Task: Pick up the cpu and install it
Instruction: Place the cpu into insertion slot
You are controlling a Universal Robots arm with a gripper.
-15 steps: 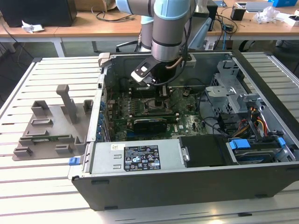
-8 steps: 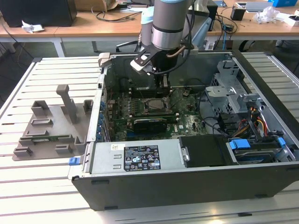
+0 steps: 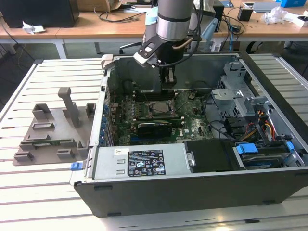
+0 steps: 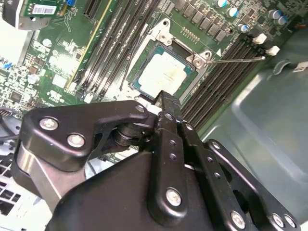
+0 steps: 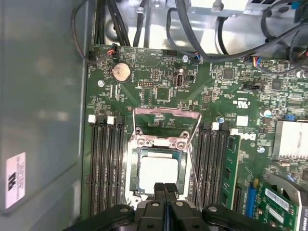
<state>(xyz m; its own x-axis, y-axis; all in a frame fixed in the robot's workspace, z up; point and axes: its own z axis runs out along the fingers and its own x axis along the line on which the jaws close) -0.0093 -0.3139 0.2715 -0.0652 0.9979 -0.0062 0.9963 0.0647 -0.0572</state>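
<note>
the cpu [image 5: 157, 171] lies flat in the motherboard socket [image 5: 132, 169], silver lid up. i see the socket's metal load plate [image 5: 166, 117] swung open beside it. my gripper [image 5: 165, 187] hangs just above the chip's near edge, and its fingers [image 5: 160, 188] are pressed together with nothing between them. in the exterior view the gripper [image 3: 168, 83] reaches down into the open computer case [image 3: 192, 192], above the green motherboard [image 3: 192, 122]. a grey fixture tray [image 3: 50, 139] sits on the slatted table [image 3: 48, 192] at the exterior view's left.
</note>
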